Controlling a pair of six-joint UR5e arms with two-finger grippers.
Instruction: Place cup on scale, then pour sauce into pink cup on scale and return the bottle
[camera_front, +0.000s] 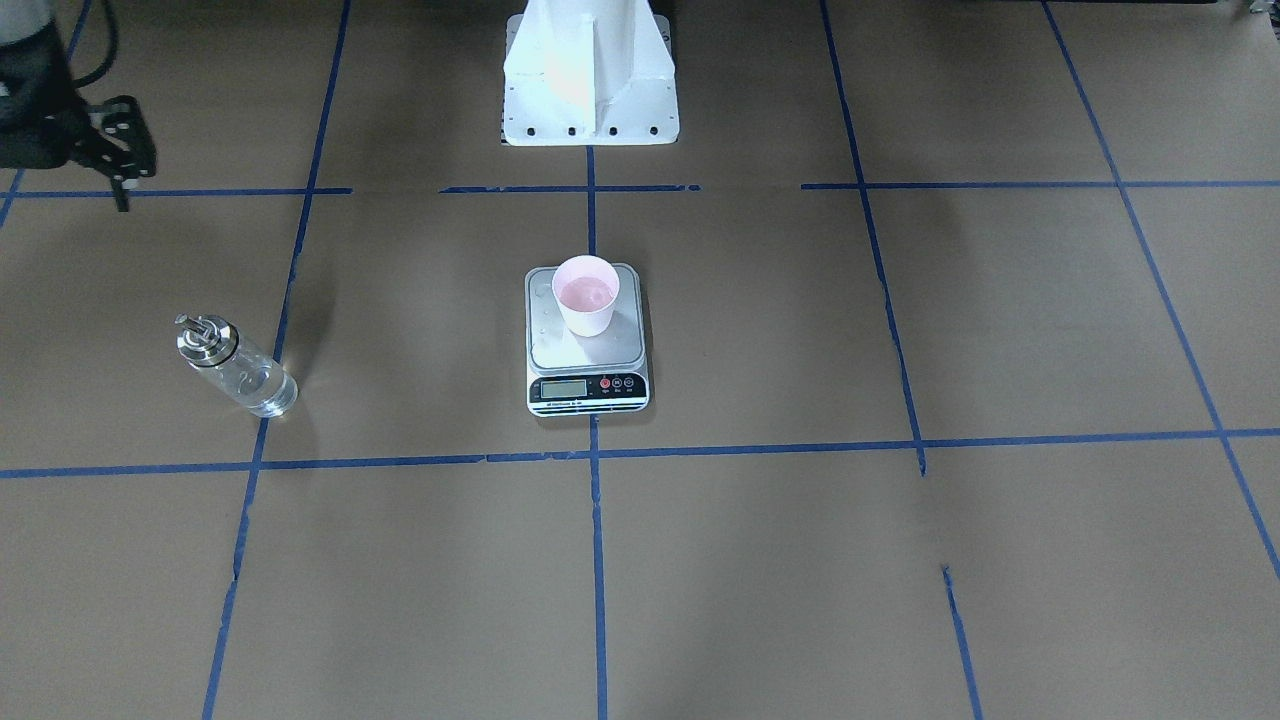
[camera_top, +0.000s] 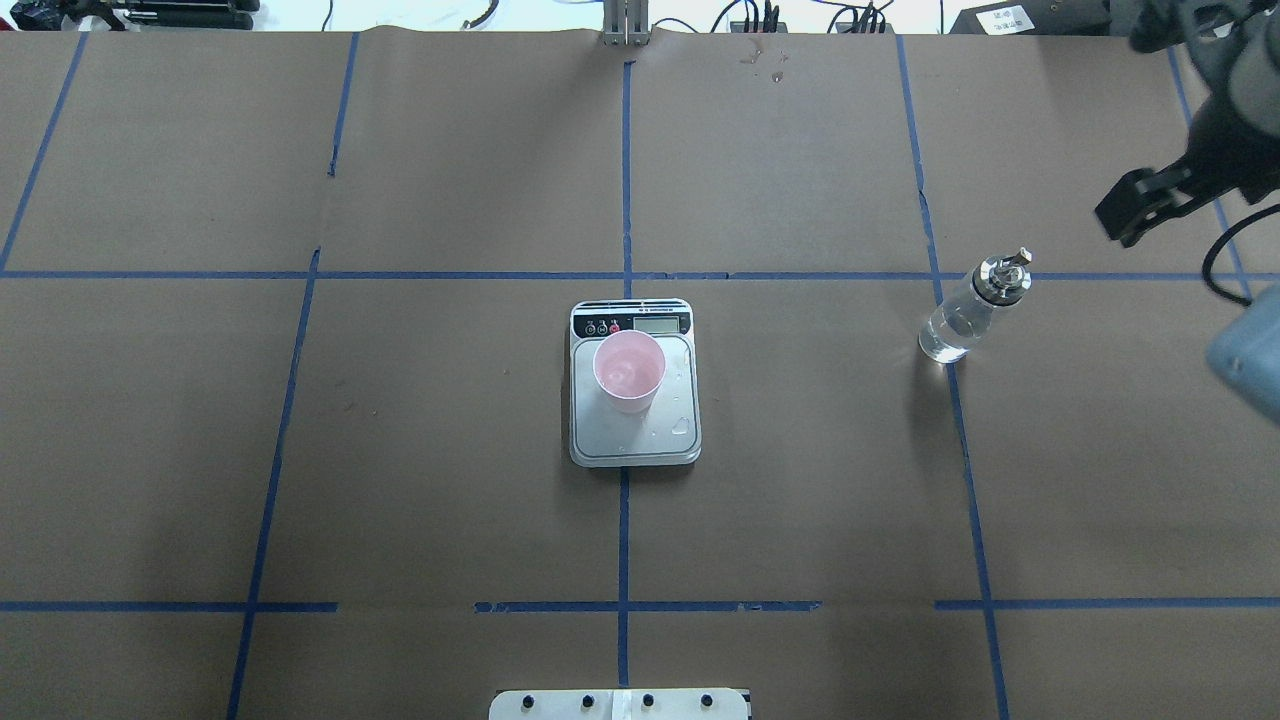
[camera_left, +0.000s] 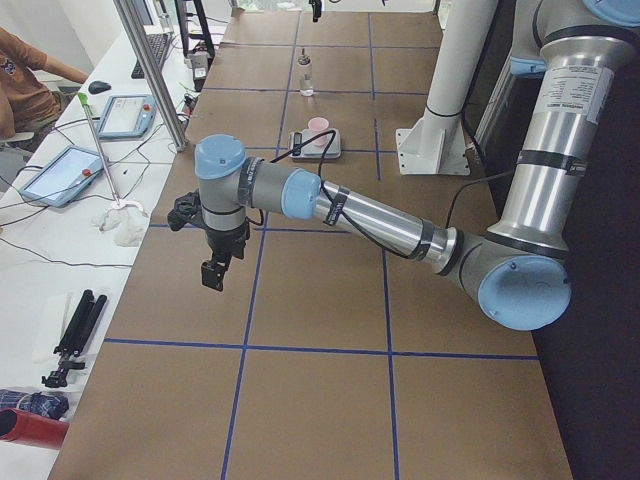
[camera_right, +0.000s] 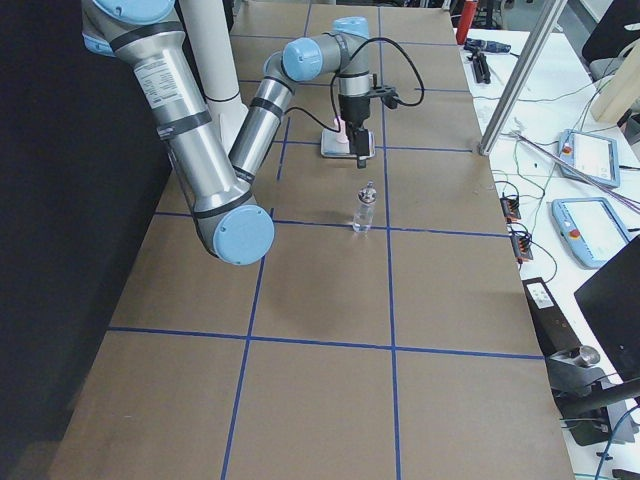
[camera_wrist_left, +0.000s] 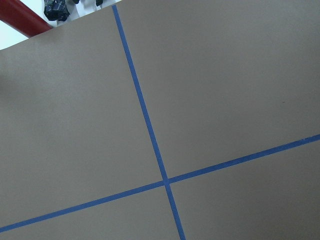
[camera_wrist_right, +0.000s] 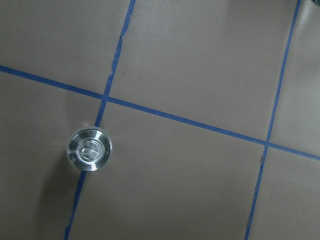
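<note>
The pale pink cup stands upright on the silver scale at the table's middle, with a little clear liquid in it. It also shows in the overhead view. The clear glass bottle with its silver spout cap stands upright on the table, apart from the scale, with clear sauce in its lower part. My right gripper hangs high above and beyond the bottle, looks open and holds nothing. The right wrist view looks down on the bottle's cap. My left gripper hangs over bare table far from the scale; it is open.
A few drops of liquid lie on the scale's platform. The robot's white base stands behind the scale. Blue tape lines grid the brown table. Tablets and cables lie along the operators' side bench.
</note>
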